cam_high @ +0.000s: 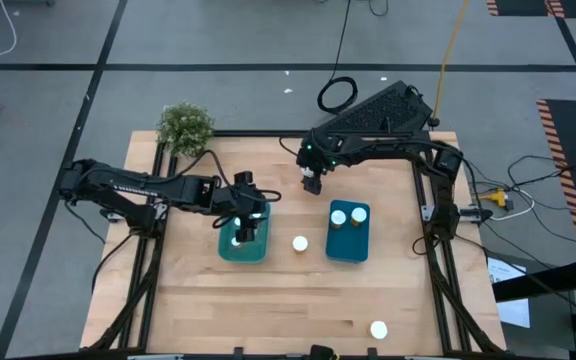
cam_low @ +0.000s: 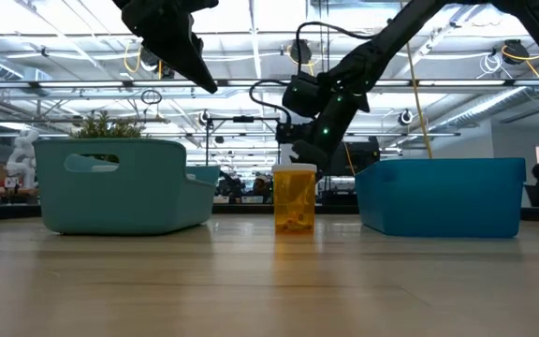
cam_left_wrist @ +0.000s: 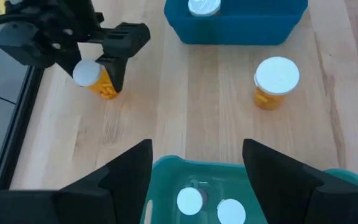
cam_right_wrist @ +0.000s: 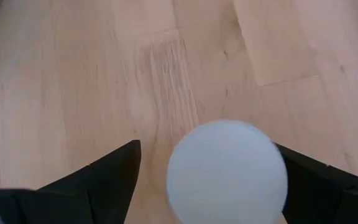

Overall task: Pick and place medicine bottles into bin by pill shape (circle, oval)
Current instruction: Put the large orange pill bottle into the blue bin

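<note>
Right hand [cam_right_wrist: 207, 180] straddles bottle [cam_right_wrist: 227, 171].

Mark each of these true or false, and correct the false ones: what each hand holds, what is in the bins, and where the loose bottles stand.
1. The right hand is shut on a bottle. True: in the left wrist view its fingers grip an orange bottle with a white cap.
2. The left hand carries a bottle. False: it hangs open and empty above the teal bin.
3. The blue bin holds two white-capped bottles. True.
4. The teal bin has nothing in it. False: two white caps show inside it.
5. A bottle stands on the table between the two bins. True.
6. The potted plant sits inside the blue bin. False: it stands at the table's far left corner.
</note>
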`<action>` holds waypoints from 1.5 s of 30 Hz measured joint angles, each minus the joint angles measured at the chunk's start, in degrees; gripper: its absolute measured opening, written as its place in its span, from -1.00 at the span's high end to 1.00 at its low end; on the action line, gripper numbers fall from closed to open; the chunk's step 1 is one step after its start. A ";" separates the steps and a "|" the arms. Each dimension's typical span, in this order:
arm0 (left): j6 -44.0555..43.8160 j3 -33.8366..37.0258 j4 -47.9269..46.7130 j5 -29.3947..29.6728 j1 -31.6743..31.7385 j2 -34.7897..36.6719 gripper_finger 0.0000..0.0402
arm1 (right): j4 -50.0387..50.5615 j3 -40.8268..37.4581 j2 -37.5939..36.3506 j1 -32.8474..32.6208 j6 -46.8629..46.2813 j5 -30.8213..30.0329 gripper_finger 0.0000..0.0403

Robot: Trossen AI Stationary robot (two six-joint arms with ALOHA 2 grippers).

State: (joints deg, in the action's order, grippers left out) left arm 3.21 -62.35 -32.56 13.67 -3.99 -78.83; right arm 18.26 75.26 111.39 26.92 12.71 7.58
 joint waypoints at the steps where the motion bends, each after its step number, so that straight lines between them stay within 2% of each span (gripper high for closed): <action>1: 0.10 0.00 0.00 0.00 0.00 0.00 -0.25 | 0.27 -0.01 0.07 0.00 0.00 -0.06 -0.56; 22: -0.10 0.00 -0.22 0.02 0.00 0.00 -0.25 | 2.67 -0.04 -3.12 -0.03 0.04 -0.31 -0.05; 30: -0.10 0.00 -0.22 0.01 0.00 0.00 -0.25 | 5.41 -0.04 -4.30 -0.52 0.12 -0.38 -0.07; 35: -0.07 0.00 -0.22 0.02 0.00 0.00 -0.25 | 10.23 -0.06 -8.32 -2.73 -0.57 -0.34 -0.05; 42: -0.07 0.00 -0.22 0.00 0.00 0.00 -0.25 | 18.14 -0.06 -17.71 -8.53 -5.81 -0.41 -0.06; 45: -0.33 0.00 -0.14 0.01 0.00 0.00 -0.25 | 21.17 -0.06 -22.00 -12.47 -9.39 -3.24 -0.06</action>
State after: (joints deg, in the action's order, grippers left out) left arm 2.88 -62.35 -32.70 13.68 -3.99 -78.83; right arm 39.43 75.20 89.40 14.45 3.32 4.35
